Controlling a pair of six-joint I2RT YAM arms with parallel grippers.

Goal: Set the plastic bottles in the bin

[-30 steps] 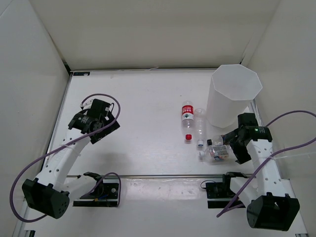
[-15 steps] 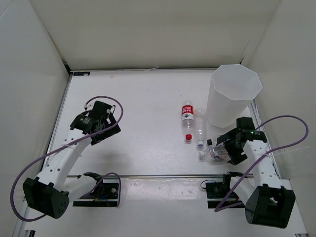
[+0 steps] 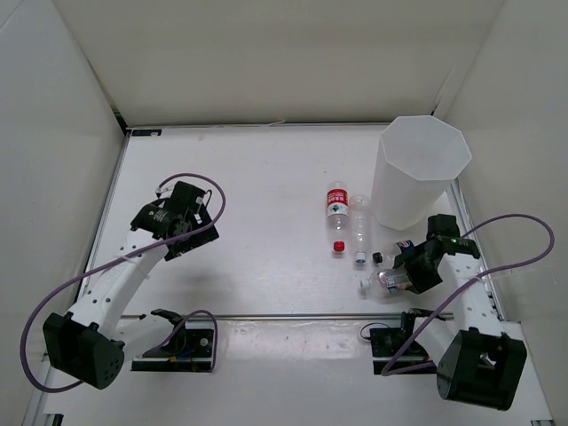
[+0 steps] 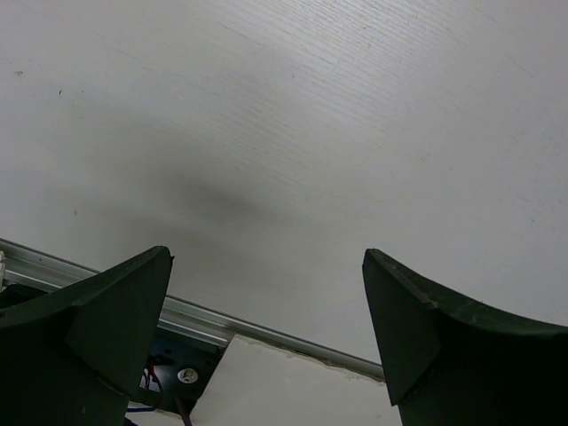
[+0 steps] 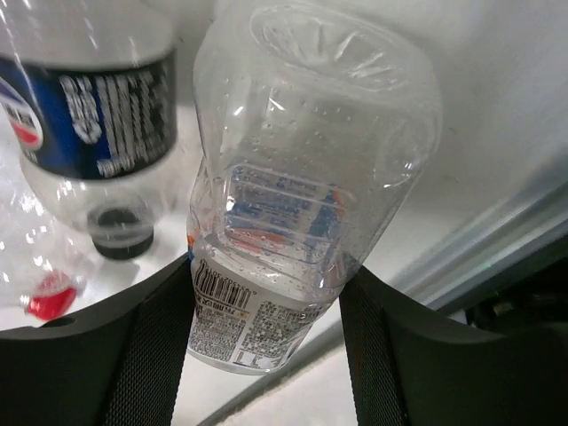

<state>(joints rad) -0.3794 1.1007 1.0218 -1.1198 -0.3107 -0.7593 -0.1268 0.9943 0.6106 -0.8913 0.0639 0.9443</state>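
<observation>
Right tool point(image 5: 266, 275) is clamped on the short bottle point(image 5: 302, 204), a finger on each side of its labelled middle, its base toward the top of the wrist view. A dark-labelled bottle point(image 5: 89, 98) lies just beside it, upper left. From above, this grip sits lower right, near the foot of the bin point(image 3: 422, 169). The red-labelled bottle point(image 3: 336, 204) and plain bottle point(image 3: 360, 226) lie mid-frame on the tabletop point(image 3: 248, 177). My left tool point(image 4: 266, 257) gapes wide, holding nothing.

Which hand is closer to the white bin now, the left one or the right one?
Right. The right hand is close beside the base of the bin; the left hand is far off, across the table on its left side.
</observation>
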